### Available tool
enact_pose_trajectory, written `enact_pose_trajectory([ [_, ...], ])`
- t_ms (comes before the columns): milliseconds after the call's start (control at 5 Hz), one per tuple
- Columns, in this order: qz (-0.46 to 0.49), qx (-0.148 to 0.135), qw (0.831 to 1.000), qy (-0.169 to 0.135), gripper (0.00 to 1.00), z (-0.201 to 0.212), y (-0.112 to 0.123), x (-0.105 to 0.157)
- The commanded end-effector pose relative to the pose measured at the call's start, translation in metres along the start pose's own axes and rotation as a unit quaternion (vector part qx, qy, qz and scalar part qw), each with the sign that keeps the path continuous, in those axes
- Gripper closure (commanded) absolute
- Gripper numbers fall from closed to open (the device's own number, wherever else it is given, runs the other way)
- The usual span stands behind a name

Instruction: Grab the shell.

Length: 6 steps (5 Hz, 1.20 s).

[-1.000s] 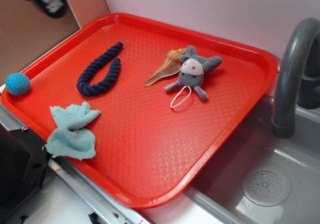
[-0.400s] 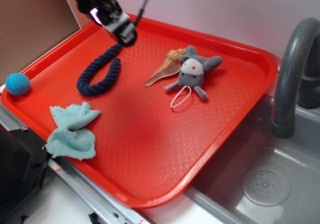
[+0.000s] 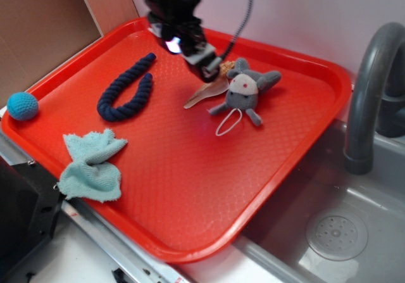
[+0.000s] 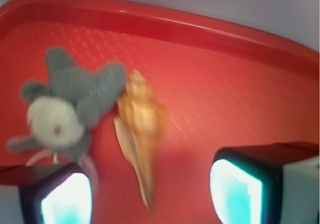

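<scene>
i've swung the gripper [image 4: 150, 194] across from the rope toy [image 3: 125, 92] to above the conch shell [image 4: 138, 134], fingers apart; it lies untouched against the plush mouse [image 3: 245, 88] on the tray [image 3: 190, 188], so descent looks next.

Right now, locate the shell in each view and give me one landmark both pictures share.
Exterior view: the shell lies at upper centre on the red tray, partly hidden by the tool, just left of the grey stuffed animal.
Wrist view: the shell sits at centre, point toward the bottom edge, between the two fingers.
Shared landmark: the grey stuffed animal, close beside the shell's wide end in both views.
</scene>
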<state>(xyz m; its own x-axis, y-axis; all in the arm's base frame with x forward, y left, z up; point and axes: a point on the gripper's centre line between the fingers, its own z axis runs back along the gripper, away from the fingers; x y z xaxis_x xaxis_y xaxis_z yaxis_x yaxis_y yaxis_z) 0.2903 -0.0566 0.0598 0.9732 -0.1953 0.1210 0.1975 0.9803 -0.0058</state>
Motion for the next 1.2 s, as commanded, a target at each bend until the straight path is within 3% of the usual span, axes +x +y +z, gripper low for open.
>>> enact_pose_trajectory([
  [0, -0.022, 0.013, 0.999, 0.025, 0.00, -0.036, 0.004, 0.029],
  [200, -0.029, 0.016, 0.999, 0.037, 0.00, -0.046, 0.007, 0.029],
  [400, -0.025, 0.023, 0.999, 0.040, 1.00, -0.049, 0.007, 0.028],
  [600, -0.018, 0.030, 0.998, 0.043, 1.00, -0.043, 0.007, 0.024],
  [800, -0.008, 0.014, 0.999, 0.051, 1.00, -0.017, 0.011, 0.017],
  [1000, 0.025, -0.043, 0.996, 0.078, 1.00, 0.033, 0.017, 0.004],
])
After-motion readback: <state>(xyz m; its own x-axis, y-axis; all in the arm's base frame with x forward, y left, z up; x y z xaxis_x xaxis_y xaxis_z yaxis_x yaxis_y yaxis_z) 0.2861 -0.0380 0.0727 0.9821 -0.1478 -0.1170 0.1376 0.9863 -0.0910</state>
